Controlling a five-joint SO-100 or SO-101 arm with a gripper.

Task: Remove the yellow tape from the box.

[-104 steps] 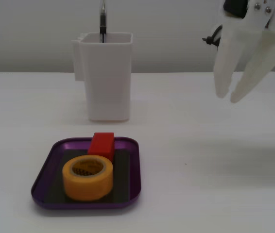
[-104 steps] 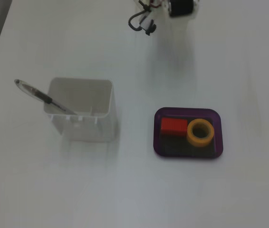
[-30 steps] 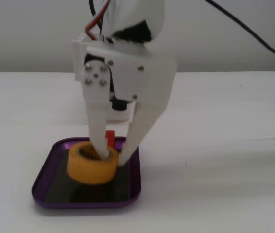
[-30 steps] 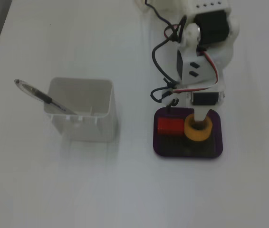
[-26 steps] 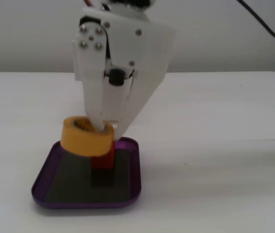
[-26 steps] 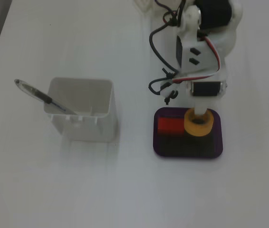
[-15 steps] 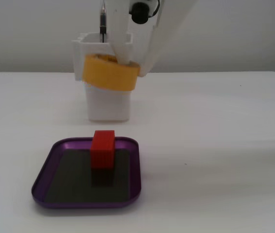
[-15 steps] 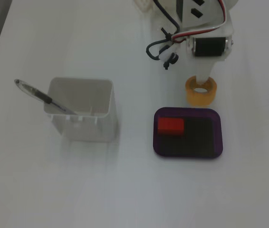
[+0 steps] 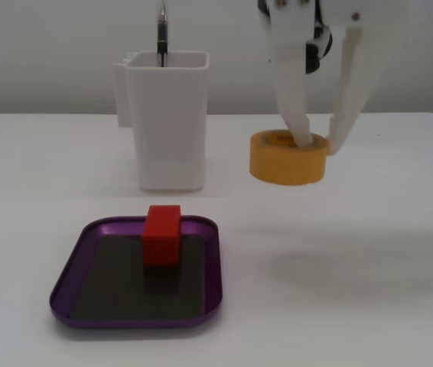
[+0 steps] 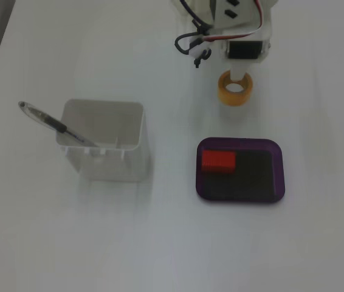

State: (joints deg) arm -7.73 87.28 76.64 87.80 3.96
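The yellow tape (image 9: 288, 158) is a thick roll, held in the air to the right of the purple box (image 9: 68, 271) in a fixed view; a faint shadow lies on the table below it. In the fixed view from above, the tape (image 10: 234, 91) is beyond the box (image 10: 281, 175), outside it. My gripper (image 9: 320, 144) is shut on the tape's wall, one finger inside the hollow core and one outside. From above, the gripper (image 10: 235, 82) comes in from the top. A red block (image 9: 161, 234) stands in the box.
A tall white container (image 9: 167, 122) holding a pen (image 9: 162, 34) stands behind the box; from above the container (image 10: 102, 140) is left of the box, with the pen (image 10: 44, 120) leaning out to the left. The red block (image 10: 219, 160) sits at the box's left side there.
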